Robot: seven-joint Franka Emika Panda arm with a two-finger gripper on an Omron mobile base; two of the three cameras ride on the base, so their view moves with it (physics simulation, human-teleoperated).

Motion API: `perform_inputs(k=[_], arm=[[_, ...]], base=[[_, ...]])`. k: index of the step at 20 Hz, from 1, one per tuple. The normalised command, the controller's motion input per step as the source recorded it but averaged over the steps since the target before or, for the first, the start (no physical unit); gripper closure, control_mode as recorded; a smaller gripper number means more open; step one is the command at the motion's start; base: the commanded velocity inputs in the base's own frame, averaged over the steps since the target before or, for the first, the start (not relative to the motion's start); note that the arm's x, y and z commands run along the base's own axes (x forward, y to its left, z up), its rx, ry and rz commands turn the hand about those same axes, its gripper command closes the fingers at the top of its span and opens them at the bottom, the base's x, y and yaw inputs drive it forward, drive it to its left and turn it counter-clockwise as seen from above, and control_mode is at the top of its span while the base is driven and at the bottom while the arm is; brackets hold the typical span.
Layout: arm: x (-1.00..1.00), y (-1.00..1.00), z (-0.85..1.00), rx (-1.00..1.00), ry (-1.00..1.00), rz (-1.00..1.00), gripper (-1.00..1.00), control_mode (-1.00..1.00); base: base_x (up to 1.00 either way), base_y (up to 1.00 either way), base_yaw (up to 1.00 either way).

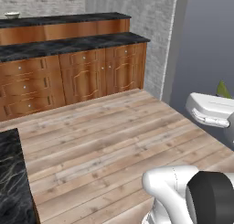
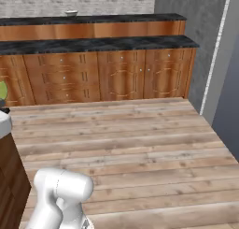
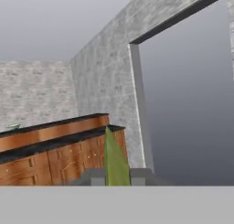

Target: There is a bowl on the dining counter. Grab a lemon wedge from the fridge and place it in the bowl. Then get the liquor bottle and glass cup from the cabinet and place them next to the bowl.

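Observation:
My gripper (image 3: 115, 176) is shut on a yellow-green lemon wedge (image 3: 115, 159), which stands up between the two fingertips. In the left base view the wedge's tip (image 1: 223, 89) pokes up behind my white hand (image 1: 209, 109) at the right edge. In the right base view the wedge (image 2: 2, 92) shows at the left edge. The small pale bowl (image 1: 11, 15) sits far off on the raised dining counter (image 1: 68, 20) of black marble over reddish wood. The bowl (image 2: 71, 12) also shows at the top of the right base view, and faintly as a pale bowl (image 3: 13, 126) in the hand view.
Brown base cabinets with knobs (image 1: 91, 77) stand under a lower black counter top in front of the dining counter. A grey brick wall (image 1: 155, 40) ends at a wide opening (image 1: 205, 45) on the right. A black marble counter corner (image 1: 13, 182) juts in at lower left. Plank floor (image 2: 130, 144) lies between.

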Motion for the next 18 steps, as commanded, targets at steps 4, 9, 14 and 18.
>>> perform_inputs(k=[4, 9, 14, 18], arm=[[0.00, 0.00, 0.00, 0.00, 0.00, 0.00, 1.00, 1.00], [0.00, 0.00, 0.00, 0.00, 0.00, 0.00, 1.00, 1.00], [0.00, 0.00, 0.00, 0.00, 0.00, 0.00, 1.00, 1.00], [0.00, 0.00, 0.00, 0.00, 0.00, 0.00, 1.00, 1.00]], base=[[0.98, -0.09, 0.55], [1.00, -0.27, 0.50], [1.00, -0.33, 0.46], [1.00, -0.25, 0.47]])
